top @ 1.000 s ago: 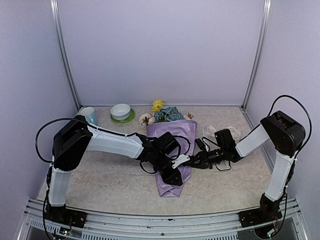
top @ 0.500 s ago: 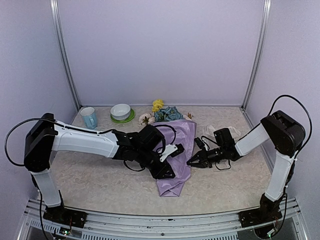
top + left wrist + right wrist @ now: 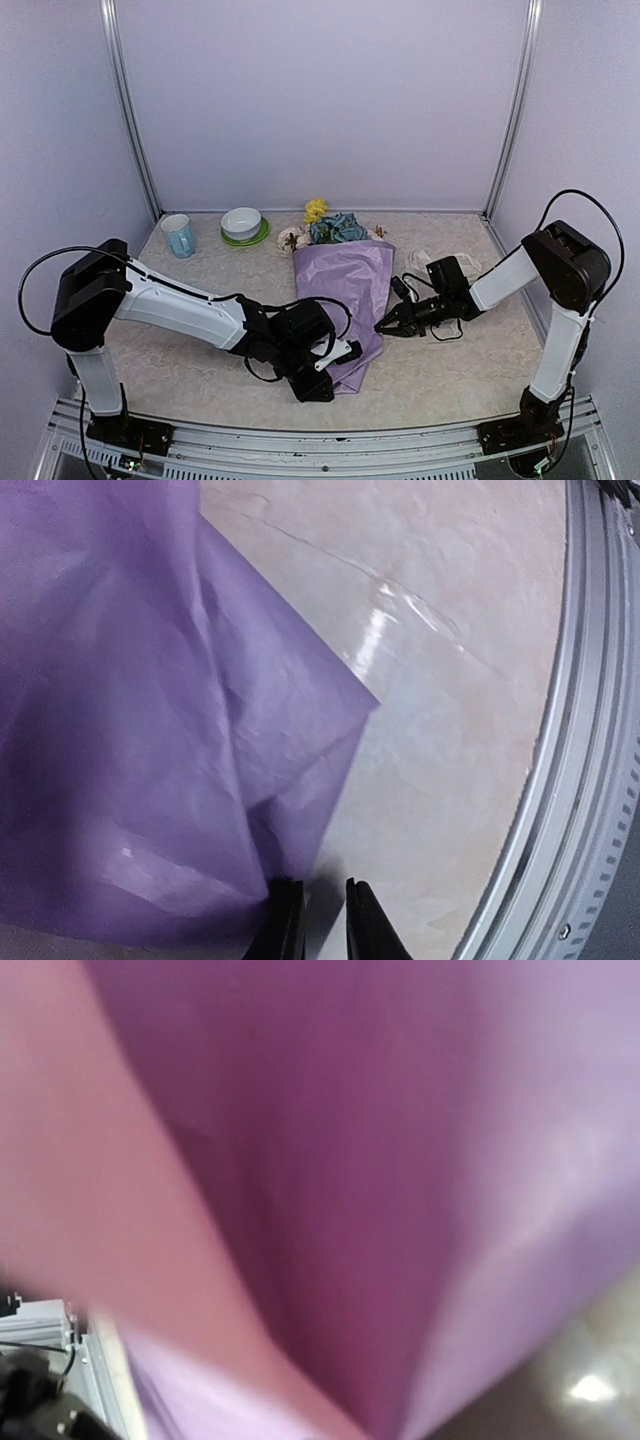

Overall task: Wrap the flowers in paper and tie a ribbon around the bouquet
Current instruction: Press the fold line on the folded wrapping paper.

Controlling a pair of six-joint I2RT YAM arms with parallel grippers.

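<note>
Top view: bouquet (image 3: 345, 290) lies mid-table (image 3: 450, 375). Flowers (image 3: 335, 228) point to 12 o'clock. The paper (image 3: 350, 270) cone narrows toward 6 o'clock.

Left gripper (image 3: 322, 887) sits low at the cone's 6 o'clock tip. Its fingers (image 3: 372, 925) stand a narrow slit apart with bare table showing between them. The paper's bottom fold ends right at one finger.

Right gripper (image 3: 383, 326) is at the cone's 3 o'clock edge, tips pressed together. Its wrist view is blurred and filled with paper, so I cannot tell if any is pinched.

Ribbon (image 3: 422, 258) lies loose at 2 o'clock of the cone, behind the right arm. Mug (image 3: 178, 236) and bowl (image 3: 242, 222) are at 10–11 o'clock.
</note>
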